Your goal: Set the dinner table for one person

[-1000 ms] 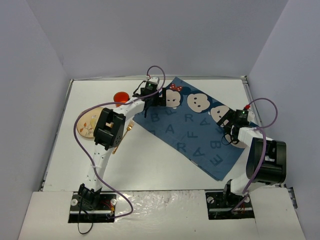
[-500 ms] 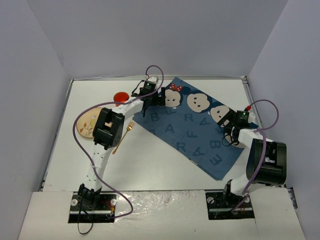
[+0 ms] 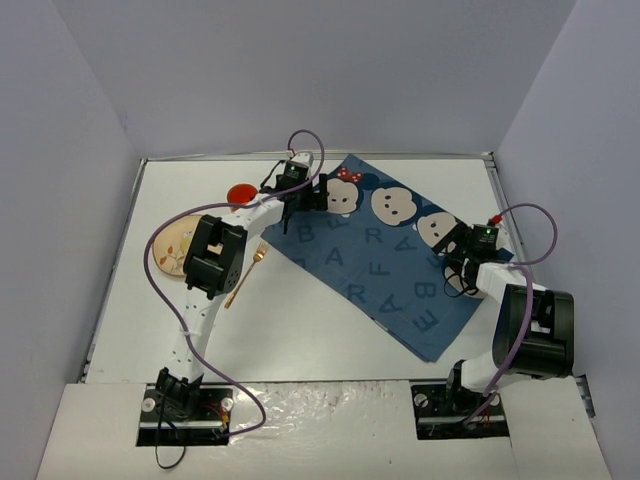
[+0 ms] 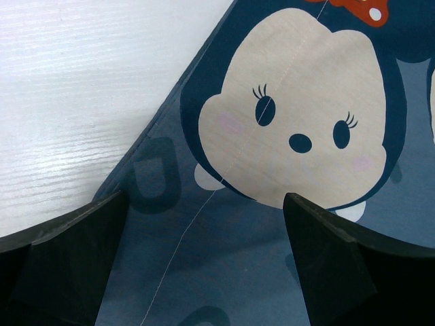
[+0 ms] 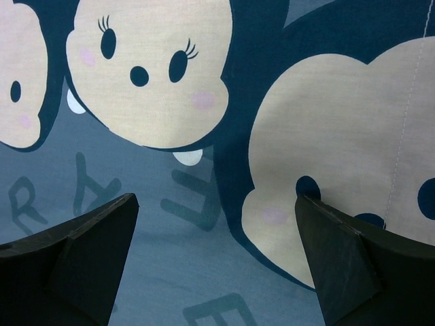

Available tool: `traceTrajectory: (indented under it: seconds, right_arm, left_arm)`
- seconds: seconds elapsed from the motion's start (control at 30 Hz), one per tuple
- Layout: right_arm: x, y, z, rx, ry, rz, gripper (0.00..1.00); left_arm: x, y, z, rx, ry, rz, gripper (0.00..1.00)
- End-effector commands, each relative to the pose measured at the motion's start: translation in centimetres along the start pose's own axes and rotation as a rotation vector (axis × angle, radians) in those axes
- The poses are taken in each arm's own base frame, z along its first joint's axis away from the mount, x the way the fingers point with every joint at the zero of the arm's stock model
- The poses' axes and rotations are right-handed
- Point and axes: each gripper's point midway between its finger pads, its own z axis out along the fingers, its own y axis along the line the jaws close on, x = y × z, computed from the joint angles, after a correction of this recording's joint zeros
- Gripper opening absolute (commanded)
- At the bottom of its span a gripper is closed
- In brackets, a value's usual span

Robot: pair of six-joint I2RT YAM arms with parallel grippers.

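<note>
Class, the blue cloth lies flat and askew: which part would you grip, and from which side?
Pinch the blue cloth at its far-left edge, beside the bow-wearing mouse face, probably coming straight down with the open left gripper. It lies flat on the dinner table, so only an edge offers a pinch.

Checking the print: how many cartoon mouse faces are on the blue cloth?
4, along the cloth's far edge: bow face by the left claw, two middle faces, end face by the right claw. More may be hidden.
</note>
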Motion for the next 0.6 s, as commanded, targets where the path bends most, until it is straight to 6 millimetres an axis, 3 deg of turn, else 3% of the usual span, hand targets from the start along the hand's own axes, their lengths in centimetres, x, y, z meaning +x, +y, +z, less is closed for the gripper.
traceTrajectory:
  seconds: [0.0, 0.07, 0.2, 0.3, 0.4, 0.5, 0.57]
  right_arm:
    - [1.7, -0.8, -1.3, 0.047, 0.075, -0.004, 0.98]
    - [0.4, -0.3, -1.9, 0.046, 0.042, -0.022, 0.99]
    - [-3.4, 1.9, -4.2, 0.002, -0.052, -0.063, 1.00]
    - [-7.0, 4.3, -7.1, -0.060, -0.155, -0.095, 1.00]
    - [-9.2, 6.3, -9.9, -0.131, -0.230, -0.117, 1.00]
    - [-10.4, 8.5, -12.9, -0.236, -0.286, -0.139, 1.00]
    - [-10.4, 9.9, -15.3, -0.315, -0.316, -0.151, 1.00]
  left_arm:
    - [-2.0, 2.3, -2.6, -0.069, -0.009, -0.004, 0.97]
    - [-3.4, 1.5, -3.6, -0.046, -0.035, -0.003, 0.97]
    - [-7.7, -1.0, -7.4, 0.015, -0.122, -0.002, 0.97]
    - [-11.2, -3.2, -11.3, 0.065, -0.206, -0.001, 0.97]
    - [-13.8, -4.9, -15.1, 0.106, -0.271, 0.004, 0.97]
    - [-16.3, -6.1, -20.6, 0.144, -0.351, -0.010, 0.97]
    - [-16.0, -5.6, -23.0, 0.132, -0.367, -0.024, 0.97]
